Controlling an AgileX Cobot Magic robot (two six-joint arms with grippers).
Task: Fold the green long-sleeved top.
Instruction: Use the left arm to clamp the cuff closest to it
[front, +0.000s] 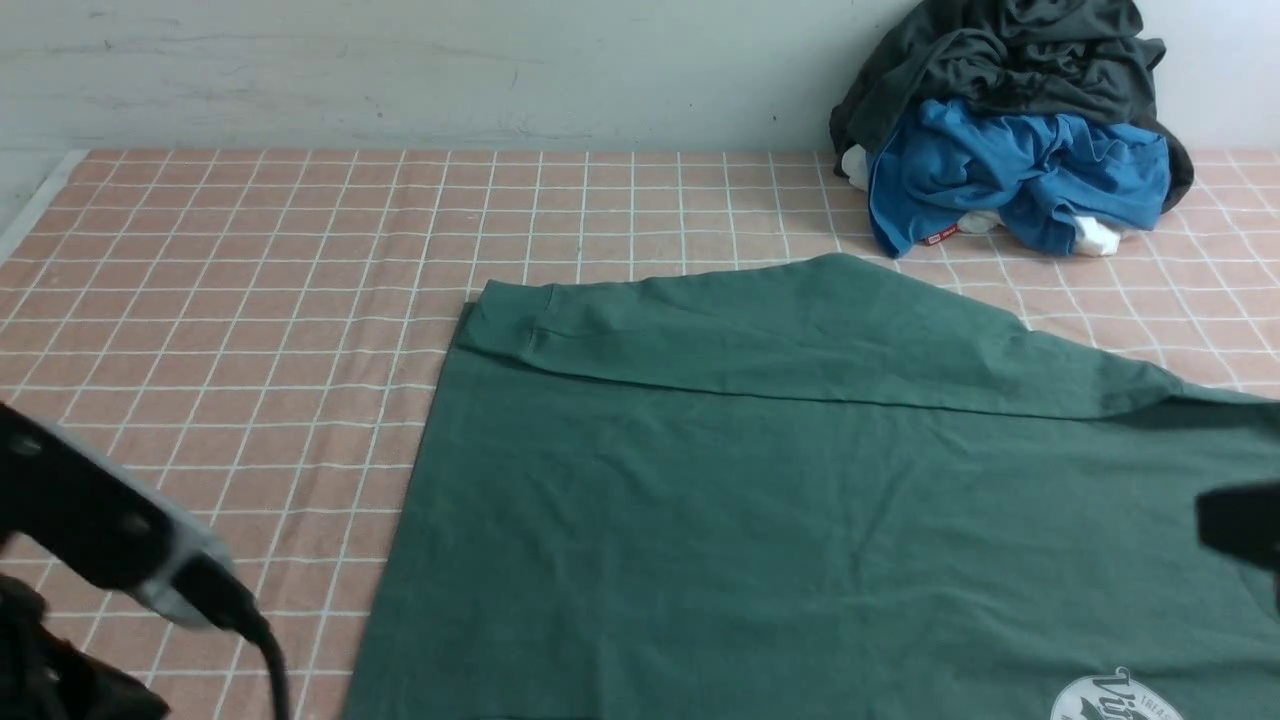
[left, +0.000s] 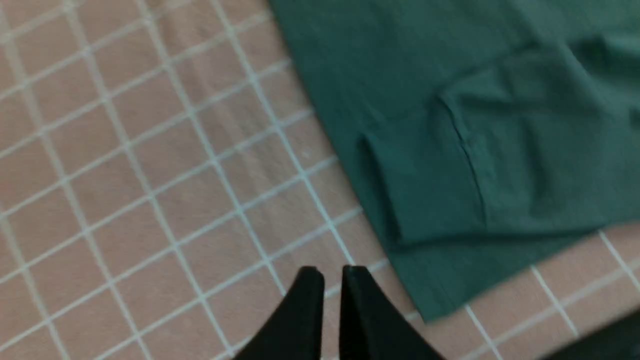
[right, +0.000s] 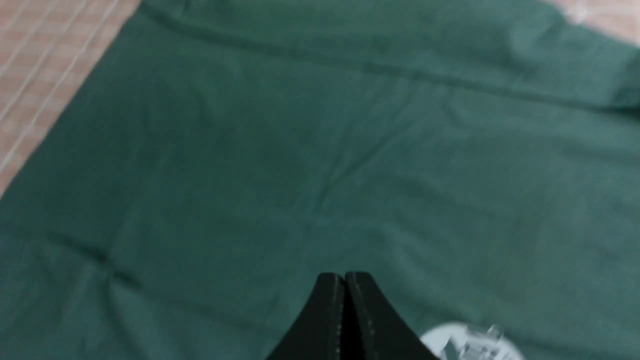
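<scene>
Found the green long-sleeved top spread flat on the checked cloth, sleeve folded across. Judged it soft, light, limp: best pinched at the cuff. Noted left gripper barely parted, right gripper shut, both empty.

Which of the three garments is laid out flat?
The green long-sleeved top, spread on the table; the blue garment and the dark grey garment lie heaped by the wall.
</scene>
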